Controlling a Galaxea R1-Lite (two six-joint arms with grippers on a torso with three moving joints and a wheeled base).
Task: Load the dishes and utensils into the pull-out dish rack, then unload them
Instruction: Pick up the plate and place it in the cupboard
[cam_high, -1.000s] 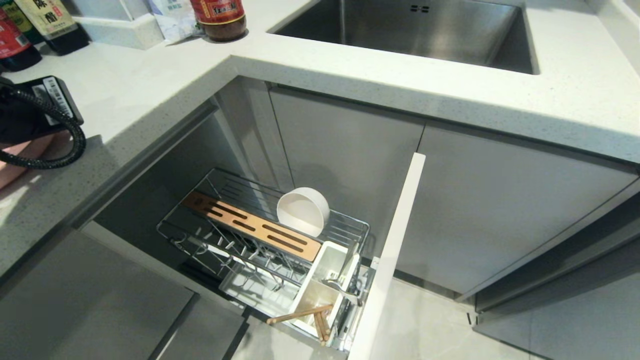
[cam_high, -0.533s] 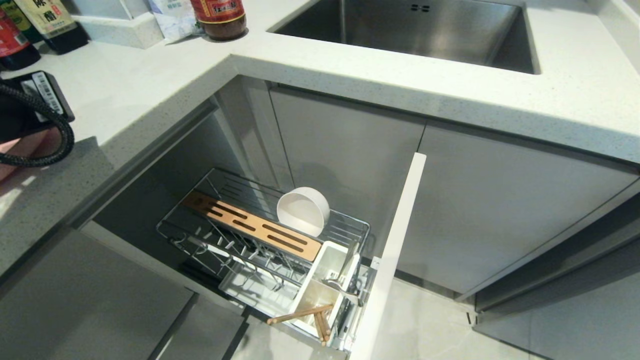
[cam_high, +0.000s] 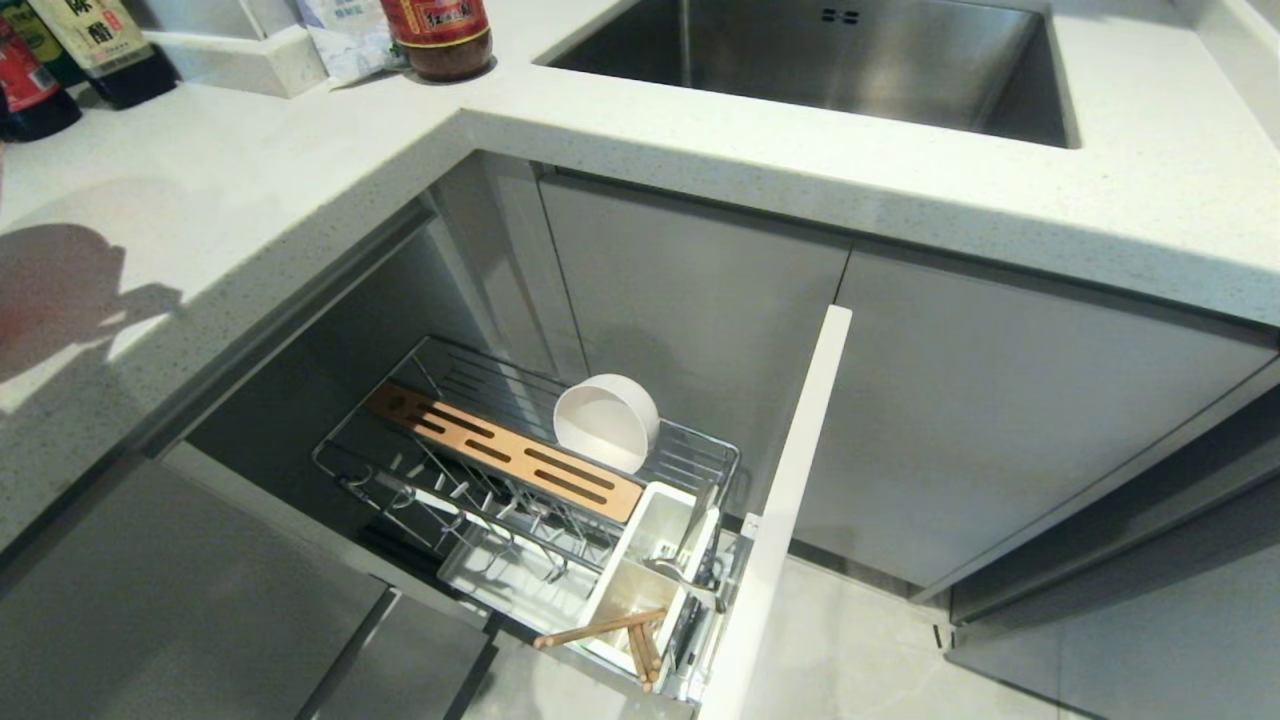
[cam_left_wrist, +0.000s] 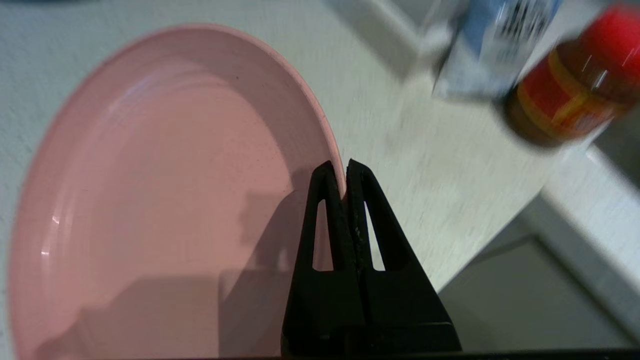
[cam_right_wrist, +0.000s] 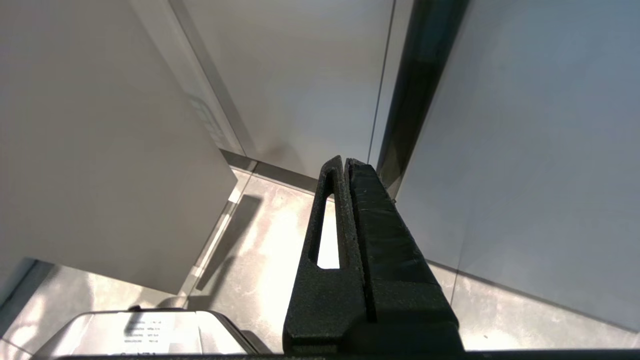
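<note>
In the left wrist view, the left gripper (cam_left_wrist: 345, 172) has its 2 black fingers pressed together on the rim of the wide, flat, pale-pink round plate (cam_left_wrist: 165, 200), pinching its edge. The plate is tilted over the speckled white stone countertop (cam_left_wrist: 425, 165); whether its far edge touches the surface is hard to tell, as the view is blurred. Near it stand a dark sauce bottle with a red label (cam_left_wrist: 570, 90) and a blue-and-white carton (cam_left_wrist: 490, 45).

The head view shows neither arm. The pull-out chrome wire dish rack (cam_high: 520, 470) stands drawn out below the counter, its white panel front (cam_high: 780, 520) edge-on. The cream-white thick-walled bowl (cam_high: 606, 422) rests on its side at the rack's rear, just beside the slotted brown wooden strip (cam_high: 505, 450). In the white plastic utensil cup (cam_high: 645, 570), the pair of light-brown wooden chopsticks (cam_high: 610, 630) lean outward, and the slim silver metal fork (cam_high: 690, 575) lies in the neighbouring compartment.

The right gripper (cam_right_wrist: 346, 165) hangs low beside grey cabinet panels (cam_right_wrist: 525, 150) over the tiled floor (cam_right_wrist: 265, 240), its fingers together and holding nothing.
</note>
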